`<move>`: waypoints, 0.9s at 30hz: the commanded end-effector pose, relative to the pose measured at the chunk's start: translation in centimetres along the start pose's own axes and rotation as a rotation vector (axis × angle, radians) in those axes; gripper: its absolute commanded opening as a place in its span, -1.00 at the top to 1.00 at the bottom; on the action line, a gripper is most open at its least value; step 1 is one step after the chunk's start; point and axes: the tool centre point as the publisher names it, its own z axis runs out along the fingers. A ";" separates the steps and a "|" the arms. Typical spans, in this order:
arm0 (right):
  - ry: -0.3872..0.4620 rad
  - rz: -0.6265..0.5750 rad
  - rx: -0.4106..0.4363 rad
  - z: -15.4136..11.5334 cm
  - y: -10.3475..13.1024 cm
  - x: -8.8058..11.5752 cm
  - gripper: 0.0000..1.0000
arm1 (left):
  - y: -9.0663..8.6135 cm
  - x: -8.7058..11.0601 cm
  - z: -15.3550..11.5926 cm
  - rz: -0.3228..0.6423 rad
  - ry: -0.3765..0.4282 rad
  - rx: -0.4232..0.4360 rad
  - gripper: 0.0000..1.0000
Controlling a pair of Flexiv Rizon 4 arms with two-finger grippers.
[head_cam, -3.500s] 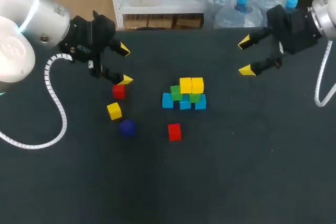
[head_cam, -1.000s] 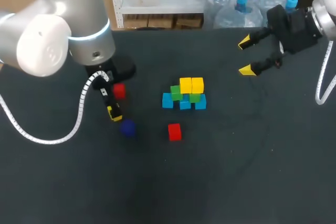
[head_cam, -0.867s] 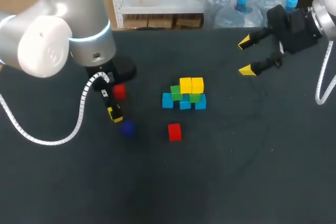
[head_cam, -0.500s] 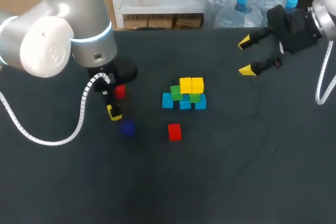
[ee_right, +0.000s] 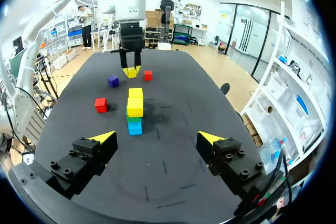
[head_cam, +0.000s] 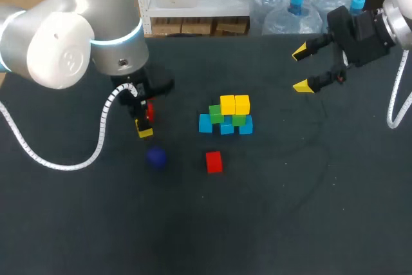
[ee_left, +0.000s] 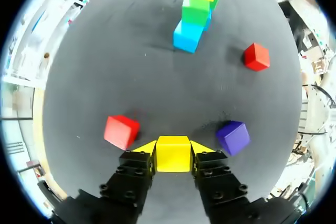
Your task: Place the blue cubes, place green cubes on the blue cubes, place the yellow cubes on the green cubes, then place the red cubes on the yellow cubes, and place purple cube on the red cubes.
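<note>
My left gripper [head_cam: 144, 128] is down at the table's left, shut on a loose yellow cube [ee_left: 173, 153] that fills the gap between its fingers. A red cube [ee_left: 121, 131] lies to one side of it and a purple cube [ee_left: 233, 137] to the other. Ahead stands the stack [head_cam: 226, 115]: a row of blue cubes, green cubes on them, two yellow cubes on top. A second red cube [head_cam: 214, 161] lies in front of the stack. My right gripper [head_cam: 302, 67] hangs open and empty above the far right; its own view shows the stack [ee_right: 135, 109] well ahead of it.
Dark tabletop [head_cam: 290, 198] with bare room at the front and on the right. The left arm's white coiled cable [head_cam: 96, 149] hangs over the table's left part.
The left gripper's fingers have shut onto the yellow cube, and it has shifted a little towards the red cube. The right arm has kept still.
</note>
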 end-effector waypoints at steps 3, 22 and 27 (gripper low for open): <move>-0.002 -0.001 0.000 0.0 0.0 0.0 -1.00 | 0.4 -2.2 -2.8 0.070 0.025 -0.053 1.00; -0.002 -0.001 0.000 0.0 0.0 0.0 -1.00 | 0.5 -6.9 -5.1 0.141 -0.039 -0.111 1.00; -0.002 -0.001 0.000 0.0 0.0 0.0 -1.00 | -1.0 -8.1 -5.3 0.151 -0.033 -0.072 1.00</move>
